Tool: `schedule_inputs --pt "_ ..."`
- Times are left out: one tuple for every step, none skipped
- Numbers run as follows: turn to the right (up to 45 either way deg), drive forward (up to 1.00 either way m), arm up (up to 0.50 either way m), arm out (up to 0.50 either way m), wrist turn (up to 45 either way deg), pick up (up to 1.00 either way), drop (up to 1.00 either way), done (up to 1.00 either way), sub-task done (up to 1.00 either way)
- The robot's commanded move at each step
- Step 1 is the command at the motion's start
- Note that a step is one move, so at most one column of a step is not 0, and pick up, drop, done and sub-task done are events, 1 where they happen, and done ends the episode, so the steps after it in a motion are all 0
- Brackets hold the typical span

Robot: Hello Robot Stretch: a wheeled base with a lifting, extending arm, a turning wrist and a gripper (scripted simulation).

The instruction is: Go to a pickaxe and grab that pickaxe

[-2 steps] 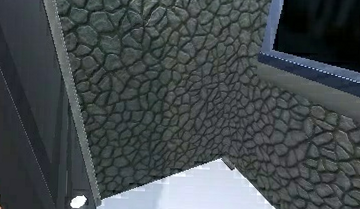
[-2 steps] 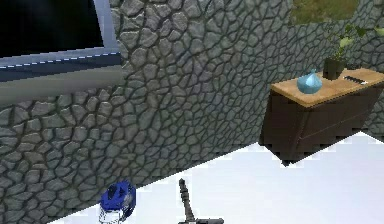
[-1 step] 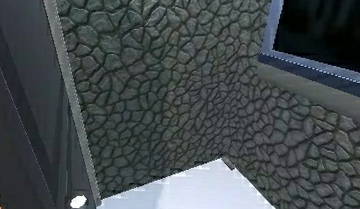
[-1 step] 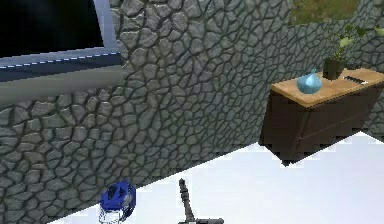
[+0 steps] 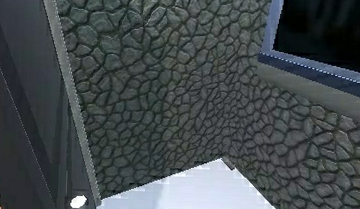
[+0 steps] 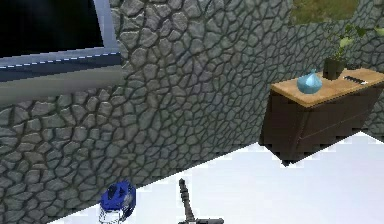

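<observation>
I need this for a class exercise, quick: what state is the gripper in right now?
Gripper: cannot be told from these pictures.

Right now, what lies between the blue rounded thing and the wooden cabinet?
A dark long-handled tool, perhaps the pickaxe, in the arm side view; otherwise bare floor.

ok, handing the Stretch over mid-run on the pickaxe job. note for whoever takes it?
Tool: state unknown.
Pickaxe: probably the thin dark shaft with a crosspiece, lying on the white floor at the arm side view's bottom edge, right of a blue helmet-like thing. A cabinet stands farther right against the stone wall.
Done: robot seems parked alongside the shaft.
Left: confirm it is the pickaxe, reach out, grab it.
</observation>
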Motion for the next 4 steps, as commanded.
schedule_inputs --pt "0.0 0.00 0.00 0.00 45.0 0.00 0.00 0.00 0.00" --pt "0.0 0.00 0.00 0.00 45.0 0.00 0.00 0.00 0.00" --pt "0.0 0.00 0.00 0.00 3.0 0.00 0.00 0.00 0.00" --pt "0.0 0.00 -0.30 0.00 0.0 0.00 0.00 0.00 0.00"
